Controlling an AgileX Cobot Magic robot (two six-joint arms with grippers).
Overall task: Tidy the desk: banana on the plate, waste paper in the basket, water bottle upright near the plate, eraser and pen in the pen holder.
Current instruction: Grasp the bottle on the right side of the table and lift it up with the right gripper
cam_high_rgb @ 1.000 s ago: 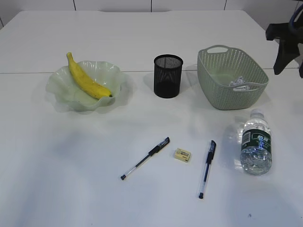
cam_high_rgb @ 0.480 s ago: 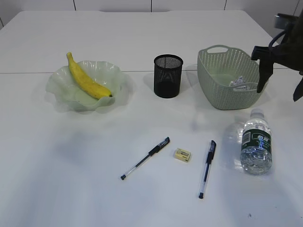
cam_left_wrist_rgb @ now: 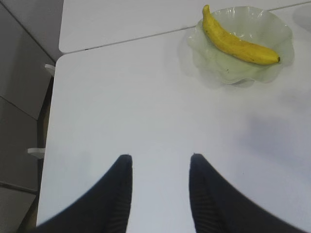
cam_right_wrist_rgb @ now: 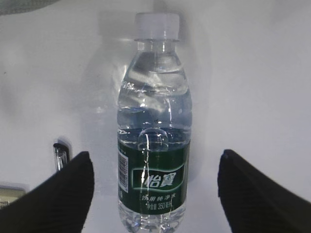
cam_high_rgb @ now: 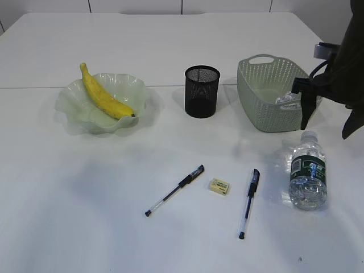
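White desk (cam_high_rgb: 170, 45) w/ seam across far part, pale wall behind; right gripper (cam_right_wrist_rgb: 155, 194) wide open, empty, over lying bottle (cam_right_wrist_rgb: 153, 145); left gripper (cam_left_wrist_rgb: 160, 165) part open, empty.

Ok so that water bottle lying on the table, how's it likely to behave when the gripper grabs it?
The water bottle lies on its side and is round, so a nudge could roll it. It looks nearly full, so probably heavy for its size. The clear plastic may be slick and give slightly under the right gripper, whose jaws are wide open above it.
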